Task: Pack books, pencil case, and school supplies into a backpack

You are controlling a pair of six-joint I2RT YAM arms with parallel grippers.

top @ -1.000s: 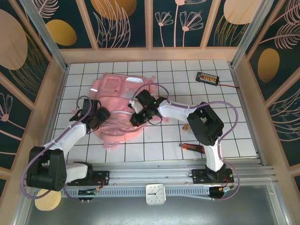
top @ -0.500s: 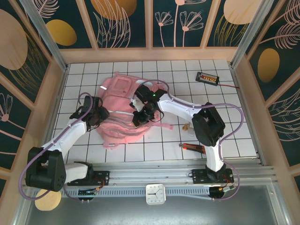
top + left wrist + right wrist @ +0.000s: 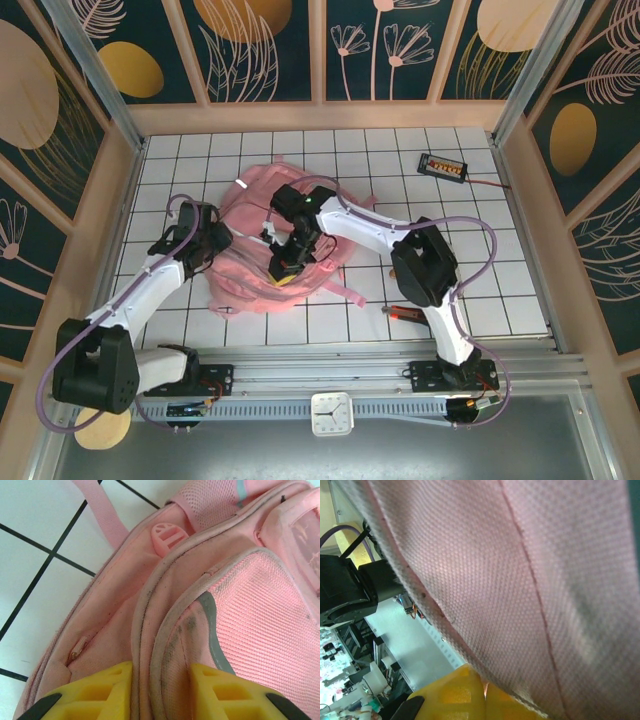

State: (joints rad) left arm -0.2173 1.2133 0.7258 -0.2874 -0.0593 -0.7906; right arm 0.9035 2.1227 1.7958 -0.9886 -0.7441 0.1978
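Observation:
The pink backpack (image 3: 252,203) lies crumpled on the white tiled table between both arms. My left gripper (image 3: 218,245) is at its left side. In the left wrist view the yellow fingers (image 3: 95,690) of the left gripper (image 3: 161,672) pinch the backpack's (image 3: 260,605) piped seams. My right gripper (image 3: 284,268) is at its near middle, holding up a fold. In the right wrist view the right gripper (image 3: 485,682) is shut on the hem of the backpack (image 3: 520,555). The books, pencil case and school supplies are hidden or out of view.
A black wired box with orange buttons (image 3: 443,166) sits at the back right. A slim red and dark item (image 3: 410,314) lies by the right arm's base. A pink strap (image 3: 345,290) trails toward the near edge. Wooden walls fence the table.
The left gripper has closed on the backpack's side. The right gripper has pulled its fold up and slightly toward the near edge, bunching the backpack up.

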